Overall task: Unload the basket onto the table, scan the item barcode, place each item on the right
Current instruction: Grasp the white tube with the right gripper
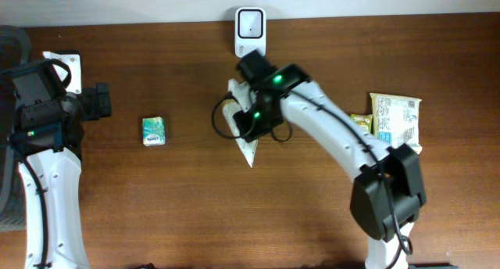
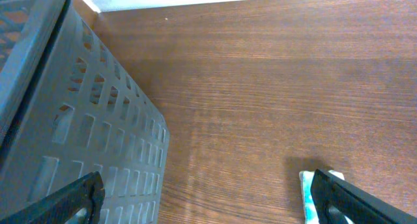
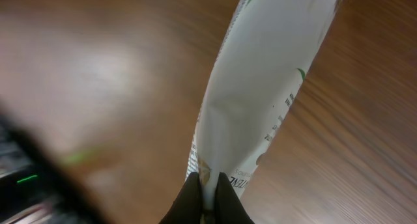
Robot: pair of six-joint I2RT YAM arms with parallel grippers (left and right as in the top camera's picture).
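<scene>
The white pouch (image 3: 260, 87) was pinched by its edge in the closed right hand (image 3: 207, 188) just in front of the scanner (image 1: 250, 30), toward which its barcode, seemingly hidden, was best turned squarely and held steady.

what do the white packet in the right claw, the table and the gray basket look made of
The white packet: thin glossy plastic film, probably; it creases and shines where the right claw pinches it. The table: dark wood or wood-look laminate, with visible grain. The gray basket: moulded matte plastic, judging by its slotted wall.
</scene>
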